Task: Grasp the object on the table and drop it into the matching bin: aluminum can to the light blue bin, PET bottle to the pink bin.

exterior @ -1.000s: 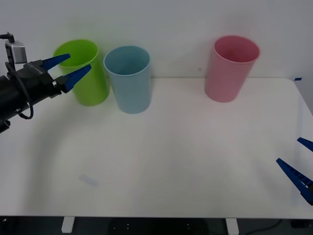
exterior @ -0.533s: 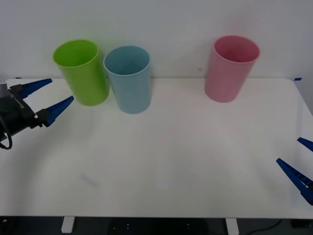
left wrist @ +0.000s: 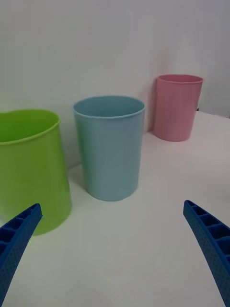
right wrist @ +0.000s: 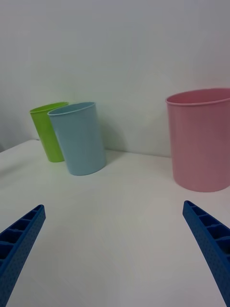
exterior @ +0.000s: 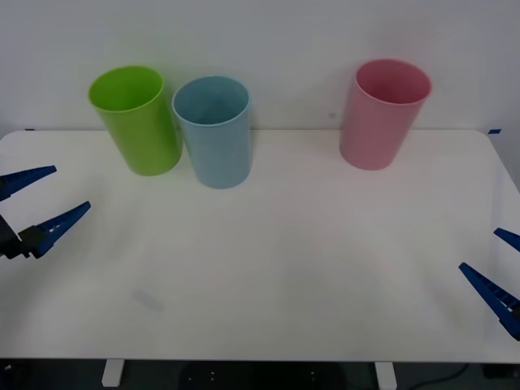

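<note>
Front view: left claw [exterior: 36,200] spread open and empty, high over the desk [exterior: 284,260], well apart from the light blue bin [exterior: 214,132]. Right claw [exterior: 502,272] open, empty, far from it. No can on the desk; likely inside a bin.

Right wrist view: pink bin [right wrist: 200,138] upright.

Left wrist view: lime green bin [left wrist: 32,168] just beside the blue. Risk: sorting unconfirmed, interiors hidden.

1. The light blue bin [exterior: 213,130] is a tall plastic cup shape, tapering toward its base. It stands upright with its mouth open at the back of the white desk [exterior: 284,268], left of centre.
2. The pink bin [exterior: 383,112] has the same tapered shape and stands upright and open-mouthed at the back right, well apart from the blue one.
</note>
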`<state>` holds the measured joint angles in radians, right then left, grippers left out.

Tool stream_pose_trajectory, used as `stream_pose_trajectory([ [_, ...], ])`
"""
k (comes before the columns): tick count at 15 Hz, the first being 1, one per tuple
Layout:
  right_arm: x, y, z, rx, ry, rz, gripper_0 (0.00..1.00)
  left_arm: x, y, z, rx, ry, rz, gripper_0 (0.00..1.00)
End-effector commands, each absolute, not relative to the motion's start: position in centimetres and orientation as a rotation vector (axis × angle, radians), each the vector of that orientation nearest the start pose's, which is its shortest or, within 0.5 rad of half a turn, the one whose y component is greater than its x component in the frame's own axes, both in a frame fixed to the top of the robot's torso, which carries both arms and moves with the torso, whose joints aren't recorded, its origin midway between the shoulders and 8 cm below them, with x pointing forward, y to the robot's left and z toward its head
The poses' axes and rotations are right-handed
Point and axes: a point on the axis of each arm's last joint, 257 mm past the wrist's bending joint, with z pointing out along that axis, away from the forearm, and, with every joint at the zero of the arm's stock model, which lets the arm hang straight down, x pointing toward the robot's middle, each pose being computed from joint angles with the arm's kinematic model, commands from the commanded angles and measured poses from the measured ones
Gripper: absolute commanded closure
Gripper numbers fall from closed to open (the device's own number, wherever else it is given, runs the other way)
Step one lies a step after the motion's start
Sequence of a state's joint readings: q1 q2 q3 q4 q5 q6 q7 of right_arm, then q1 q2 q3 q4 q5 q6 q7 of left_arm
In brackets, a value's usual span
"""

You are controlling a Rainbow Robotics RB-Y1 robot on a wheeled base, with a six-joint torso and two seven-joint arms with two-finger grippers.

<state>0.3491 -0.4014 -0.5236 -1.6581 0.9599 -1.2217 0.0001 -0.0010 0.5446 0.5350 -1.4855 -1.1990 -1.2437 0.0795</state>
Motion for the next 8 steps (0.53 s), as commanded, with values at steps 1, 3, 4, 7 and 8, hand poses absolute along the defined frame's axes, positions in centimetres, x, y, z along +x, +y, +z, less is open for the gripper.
stream_pose_trajectory([
  [1,34.2,-33.0,-16.9,-0.465,1.441,0.567,0.0,42.3,36.2,-14.1,0.643,1.495,-0.44,0.0],
  [3,34.2,-33.0,-16.9,-0.465,1.441,0.567,0.0,41.3,37.1,-14.8,0.629,1.514,-0.431,0.0],
  [4,34.2,-33.0,-16.9,-0.465,1.441,0.567,0.0,40.9,37.5,-15.2,0.621,1.524,-0.431,0.0],
  [7,34.2,-33.0,-16.9,-0.465,1.441,0.567,0.0,40.3,37.4,-15.7,0.609,1.533,-0.448,0.0],
  [8,34.2,-33.0,-16.9,-0.465,1.441,0.567,0.0,40.1,37.4,-15.9,0.608,1.538,-0.45,0.0],
])
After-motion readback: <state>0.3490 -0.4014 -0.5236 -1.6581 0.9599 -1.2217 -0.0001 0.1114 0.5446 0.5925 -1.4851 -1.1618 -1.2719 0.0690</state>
